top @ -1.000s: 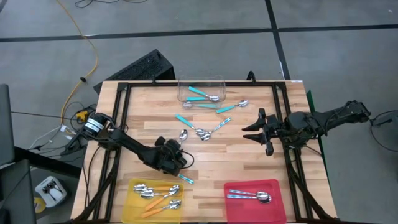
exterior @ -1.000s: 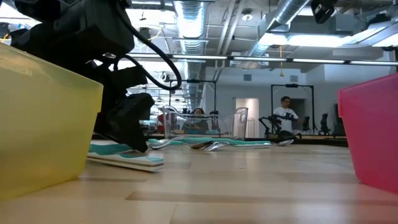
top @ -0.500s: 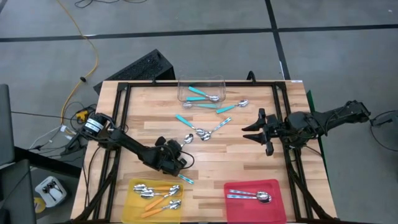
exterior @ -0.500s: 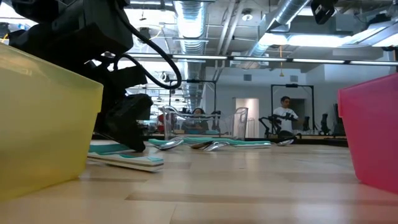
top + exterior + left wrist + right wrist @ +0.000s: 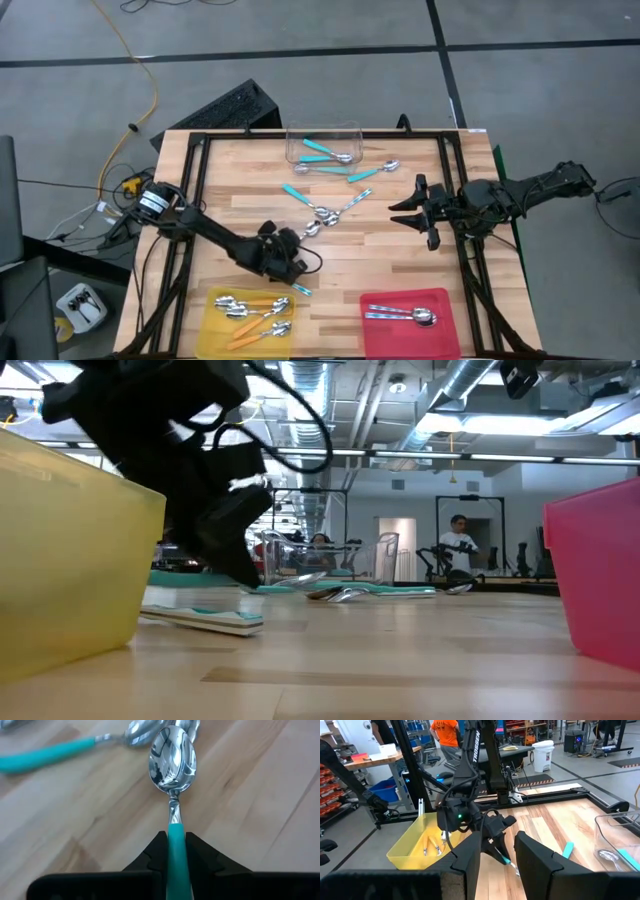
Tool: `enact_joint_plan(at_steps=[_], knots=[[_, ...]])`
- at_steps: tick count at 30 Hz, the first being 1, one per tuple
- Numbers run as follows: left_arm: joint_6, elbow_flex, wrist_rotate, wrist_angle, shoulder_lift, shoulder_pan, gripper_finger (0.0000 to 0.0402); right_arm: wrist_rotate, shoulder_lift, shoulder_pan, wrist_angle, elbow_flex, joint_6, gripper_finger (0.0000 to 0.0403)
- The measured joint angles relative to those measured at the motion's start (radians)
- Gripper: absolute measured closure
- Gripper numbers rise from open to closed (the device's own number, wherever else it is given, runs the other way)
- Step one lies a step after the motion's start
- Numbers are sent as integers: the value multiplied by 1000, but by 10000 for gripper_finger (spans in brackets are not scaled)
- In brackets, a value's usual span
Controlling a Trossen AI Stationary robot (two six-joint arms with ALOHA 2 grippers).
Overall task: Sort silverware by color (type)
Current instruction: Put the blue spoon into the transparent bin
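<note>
A: Left gripper [image 5: 175,851] is clamped on the handle of a teal spoon [image 5: 173,795] — bowl sticking out ahead, handle pinched square between the fingers. It sits near the middle of the table [image 5: 400,250], just above the yellow tray [image 5: 215,335].

B: Destination?

A: Judging by contents — the clear tub [image 5: 323,145] holds teal handles, the yellow tray orange ones, the red tray [image 5: 445,335] blue-and-white patterned ones. So the tub.

B: Advice for the carry?

A: Lift straight up first, clearing the loose spoons [image 5: 330,210] nearby, then travel level; the grip looks centred, so it shouldn't swing.

B: Right gripper [image 5: 412,212]?

A: Waiting by the table's right edge, fingers partly apart, holding nothing.
</note>
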Motion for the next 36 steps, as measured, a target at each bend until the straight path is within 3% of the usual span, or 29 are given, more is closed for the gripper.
enact_joint_plan(at_steps=[8,19,29,36], knots=[[67,65,0,0,-1,-1,374,0,0,0,-1,0,0,259],[314,220,5,-21,-4,34,374,-3,0,0,-3,0,0,259],[564,244,51,-21,-144,194,374,-7,0,0,-51,0,18,259],[735,244,219,65,-210,414,374,-11,0,0,-52,0,18,259]])
